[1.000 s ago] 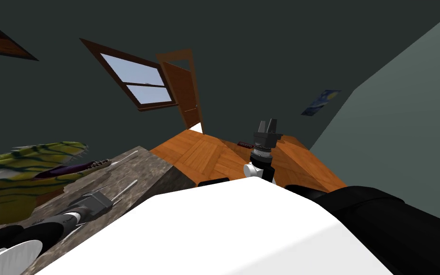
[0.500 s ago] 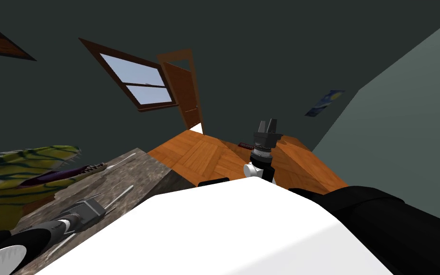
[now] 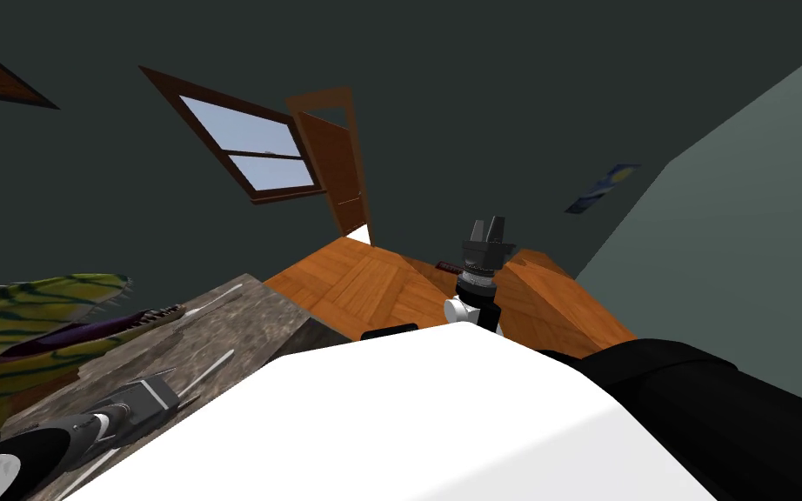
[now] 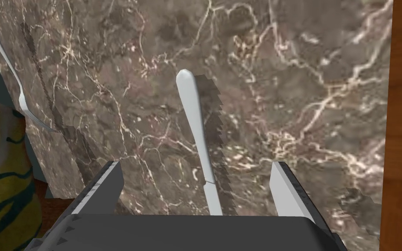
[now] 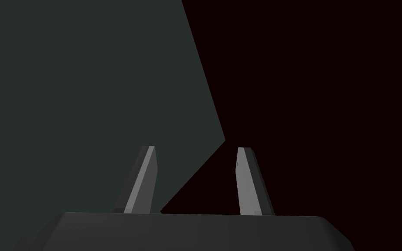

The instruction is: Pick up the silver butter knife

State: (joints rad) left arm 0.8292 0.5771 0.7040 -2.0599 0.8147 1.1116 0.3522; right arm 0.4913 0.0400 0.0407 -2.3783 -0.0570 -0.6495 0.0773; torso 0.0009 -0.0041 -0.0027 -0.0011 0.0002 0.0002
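A slim silver butter knife [image 4: 194, 122] lies flat on the brown marbled table top [image 4: 309, 87]. My left gripper [image 4: 196, 164] hangs open just above it, with one finger on either side of the knife's middle and neither touching it. In the head view the knife [image 3: 213, 366] pokes out past the left gripper [image 3: 183, 387] near the table's front edge. My right gripper [image 3: 488, 228] is raised in front of my chest over the floor, and its fingers [image 5: 145, 174] stand open on nothing.
A second silver utensil [image 4: 18, 89] lies near the table's far edge [image 3: 217, 296]. A big yellow-green striped toothed figure [image 3: 34, 322] stands beyond the table's edge to the left of the gripper. Orange wood floor [image 3: 373, 278] and a brown door [image 3: 338, 165] lie beyond.
My left gripper has drawn back along the knife toward the lower left of the head view, still open. The head view has shifted slightly. The right arm has not moved.
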